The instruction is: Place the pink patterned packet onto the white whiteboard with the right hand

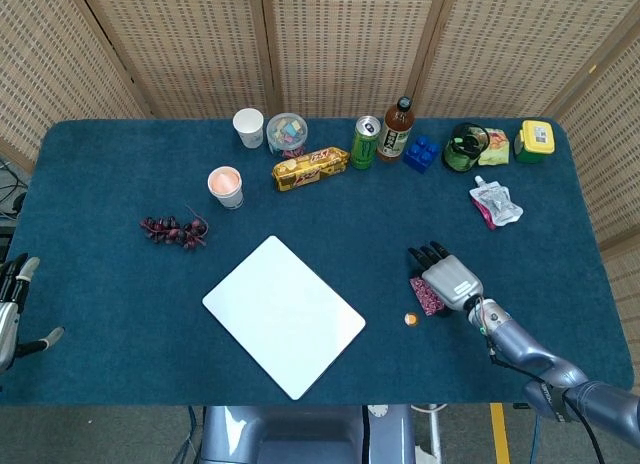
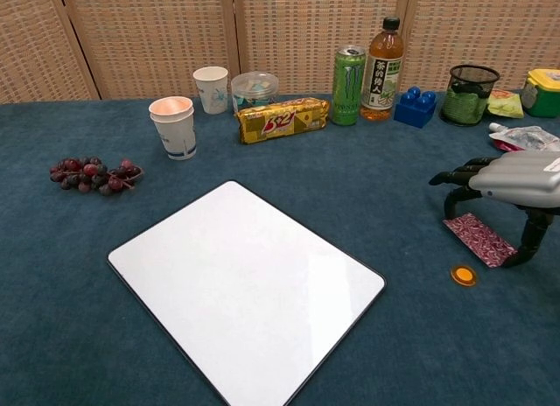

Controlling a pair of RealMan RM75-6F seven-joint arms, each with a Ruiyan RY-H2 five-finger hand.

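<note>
Bare blue desk (image 2: 385, 205) between my right hand (image 2: 516, 180) and whiteboard (image 2: 245, 283): open lane leftward. Only small orange disc (image 2: 463, 275) lies low beside pink patterned packet (image 2: 479, 238), just off that lane. Whiteboard top bare. Tall things stand in back row, close together: green can (image 2: 348, 73), bottle (image 2: 383, 58), biscuit pack (image 2: 283, 119), cups (image 2: 173, 126). Grapes (image 2: 92, 174) far left. Silver pouch (image 2: 525, 138) behind my hand.

Whiteboard (image 2: 245, 288) mid surface (image 2: 367, 161); packet (image 2: 479, 238) to its right under right robot hand (image 2: 512, 180); small disc (image 2: 463, 275) before packet; grapes (image 2: 92, 174) far left.
</note>
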